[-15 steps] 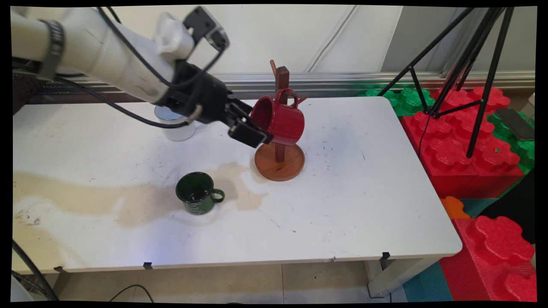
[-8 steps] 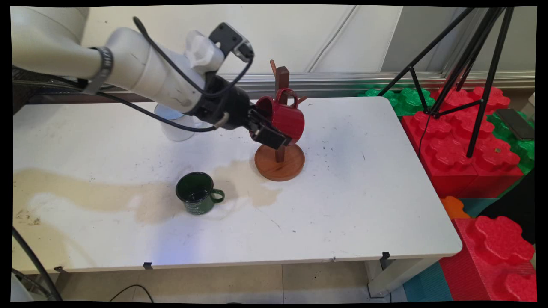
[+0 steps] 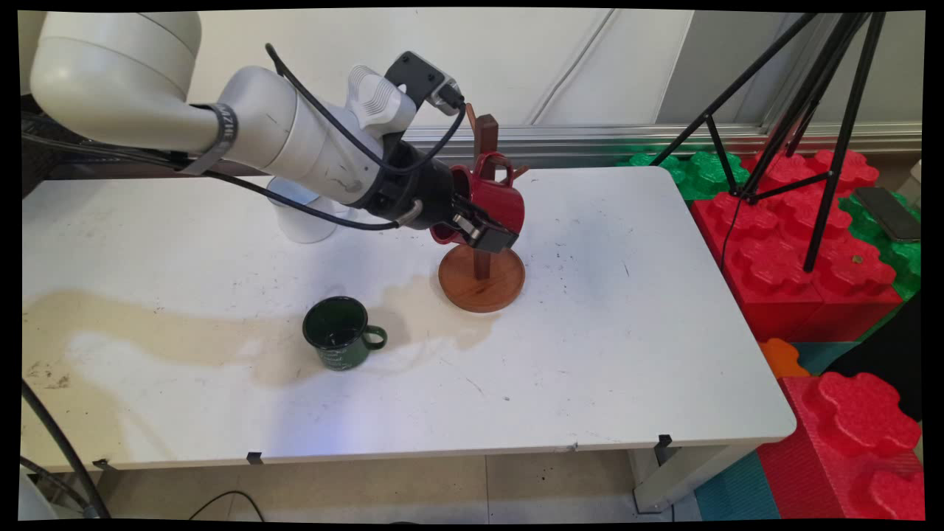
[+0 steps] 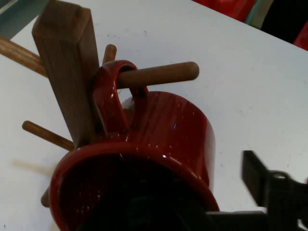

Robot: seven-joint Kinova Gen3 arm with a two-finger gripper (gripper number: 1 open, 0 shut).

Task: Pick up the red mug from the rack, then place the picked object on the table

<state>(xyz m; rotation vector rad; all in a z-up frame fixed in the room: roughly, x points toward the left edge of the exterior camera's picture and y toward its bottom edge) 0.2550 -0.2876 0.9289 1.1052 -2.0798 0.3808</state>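
Note:
A red mug (image 3: 495,200) hangs by its handle on a peg of the wooden mug tree (image 3: 484,139), mouth turned toward the arm. My gripper (image 3: 476,227) is at the mug's mouth and stands open. In the hand view the red mug (image 4: 163,130) fills the frame, its handle looped over a peg (image 4: 159,74). One finger (image 4: 260,179) stays outside the mug's wall with a gap to it. The other appears to be a dark shape inside the mouth. The tree's round base (image 3: 481,285) rests on the white table (image 3: 590,354).
A dark green mug (image 3: 338,335) stands upright in front of the tree, in the arm's brownish shadow. A white mug (image 3: 304,221) is partly hidden behind the arm. Right of the table are a black tripod (image 3: 807,110) and red and green foam blocks (image 3: 811,287).
The arm has swung right and the gripper has closed in on the red mug, from just left of it to straddling its rim. The mug still hangs on its peg.

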